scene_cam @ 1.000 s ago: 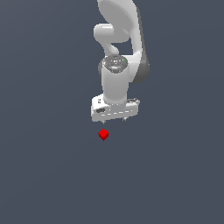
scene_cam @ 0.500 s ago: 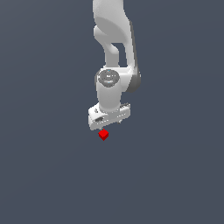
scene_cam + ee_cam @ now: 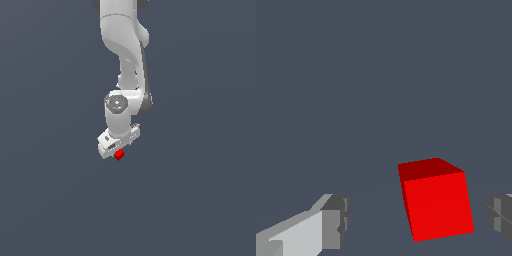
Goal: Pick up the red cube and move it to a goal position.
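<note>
The red cube (image 3: 119,155) rests on the dark grey floor, directly under the white gripper (image 3: 118,148) in the exterior view, partly covered by it. In the wrist view the red cube (image 3: 436,199) sits between the two grey fingertips (image 3: 336,221), nearer the far-side pad than the white-backed one. The jaws stand wide apart and neither pad touches the cube. My gripper (image 3: 416,220) is open around it.
The white arm (image 3: 122,55) rises from the gripper to the top of the exterior view. A plain dark grey floor (image 3: 200,190) is all else that shows.
The gripper has come down and toward the cube, from above and apart to straddling it. The cube has not moved.
</note>
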Robot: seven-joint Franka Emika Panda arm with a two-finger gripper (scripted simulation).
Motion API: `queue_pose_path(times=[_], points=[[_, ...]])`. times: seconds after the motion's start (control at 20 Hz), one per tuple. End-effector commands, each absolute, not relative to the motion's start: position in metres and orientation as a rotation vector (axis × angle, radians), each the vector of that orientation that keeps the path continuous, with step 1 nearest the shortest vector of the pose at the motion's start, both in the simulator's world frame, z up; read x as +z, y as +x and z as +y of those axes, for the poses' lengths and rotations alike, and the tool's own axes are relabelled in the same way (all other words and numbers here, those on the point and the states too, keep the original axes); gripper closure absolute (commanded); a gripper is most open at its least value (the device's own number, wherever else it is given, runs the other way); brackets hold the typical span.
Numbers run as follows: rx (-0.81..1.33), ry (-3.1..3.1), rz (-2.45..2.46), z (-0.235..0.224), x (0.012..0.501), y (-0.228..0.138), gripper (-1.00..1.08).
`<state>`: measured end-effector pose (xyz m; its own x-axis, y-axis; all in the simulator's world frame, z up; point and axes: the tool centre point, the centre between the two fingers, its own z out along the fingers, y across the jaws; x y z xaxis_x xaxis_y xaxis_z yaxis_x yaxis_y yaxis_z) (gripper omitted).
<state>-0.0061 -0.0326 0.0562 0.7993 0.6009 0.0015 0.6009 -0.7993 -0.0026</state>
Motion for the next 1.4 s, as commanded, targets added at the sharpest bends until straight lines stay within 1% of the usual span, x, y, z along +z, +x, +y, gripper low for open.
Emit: queue_pose_path(times=[0.0, 0.35, 0.65, 0.7, 1.35], points=[[-0.002, -2.951, -1.070, -0.037, 0.045, -0.005, -0.92], [-0.001, -2.902, -1.201, -0.046, 0.025, -0.002, -0.92], [0.000, -2.887, -1.237, -0.048, 0.020, -0.001, -0.92], [0.000, -2.887, -1.237, -0.048, 0.020, -0.001, 1.08], [0.000, -2.888, -1.237, -0.048, 0.023, 0.000, 1.08]])
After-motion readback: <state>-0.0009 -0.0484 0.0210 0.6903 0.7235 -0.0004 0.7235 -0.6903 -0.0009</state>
